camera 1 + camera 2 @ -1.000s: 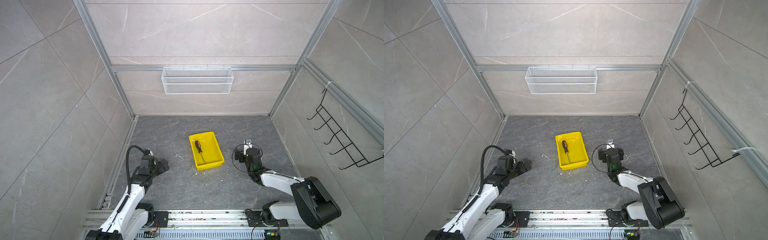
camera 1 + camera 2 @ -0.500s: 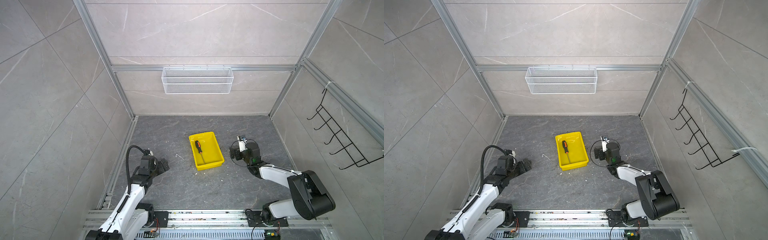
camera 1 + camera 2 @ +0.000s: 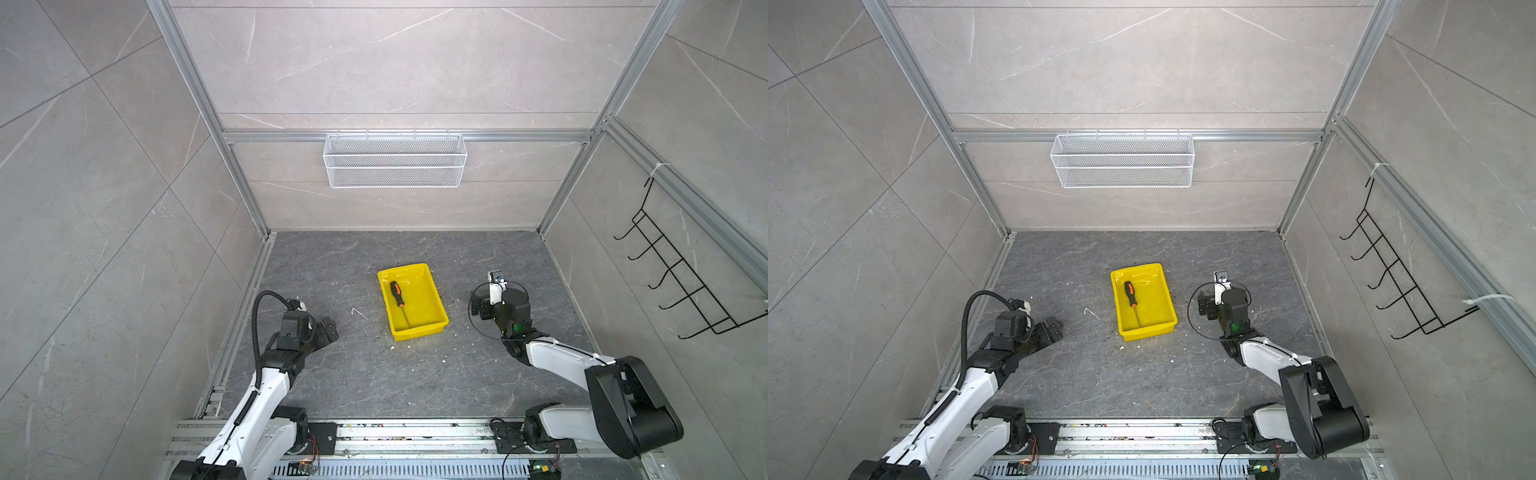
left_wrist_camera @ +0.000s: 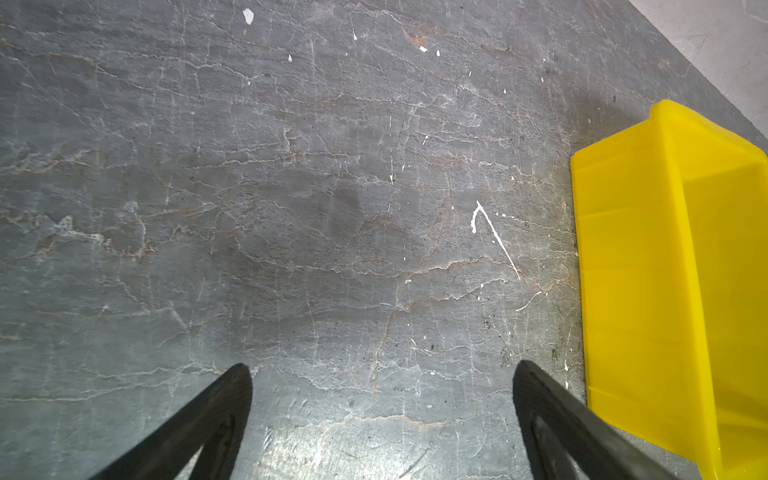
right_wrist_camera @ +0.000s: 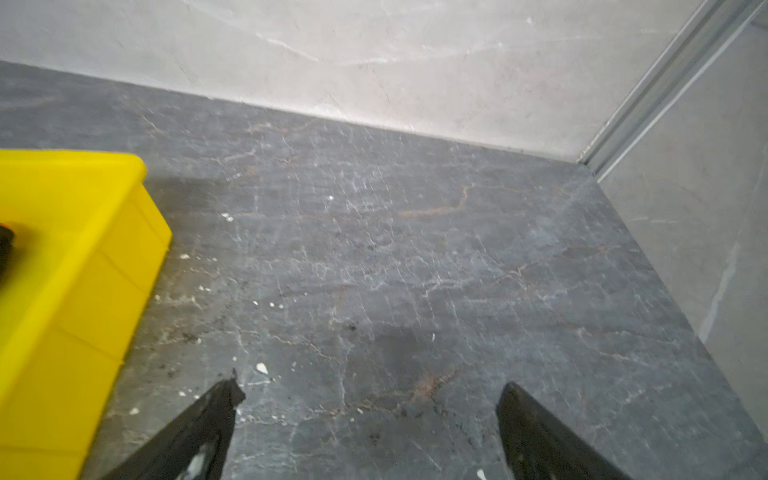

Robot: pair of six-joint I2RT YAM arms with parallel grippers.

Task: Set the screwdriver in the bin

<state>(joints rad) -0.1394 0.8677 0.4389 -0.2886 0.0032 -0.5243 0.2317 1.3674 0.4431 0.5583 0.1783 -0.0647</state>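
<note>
The screwdriver lies inside the bin, flat on its floor and along its left wall. Its orange-and-black handle points to the upper left of the bin and the thin shaft runs down towards the bin's lower edge. In both top views the bin sits on the grey floor near the middle of the frame, between the two arms.

The left gripper is low over the floor at lower left of the bin, well apart from it. It touches neither the bin nor the tool. In the left wrist view its jaws stand wide apart with nothing between them. Only bare floor shows there, with a white scratch mark further off. The bin's outer wall fills the right edge of that frame, just beside one dark fingertip. The screwdriver cannot be seen from there.

The right arm reaches in from the lower right, and its wrist end stands to the right of the bin, near it but clear. In the right wrist view the right gripper is also spread wide and empty over bare floor. The bin sits at the left of that frame. A dark blurred shape at the frame's left edge lies inside the bin, too unclear to name.
</note>
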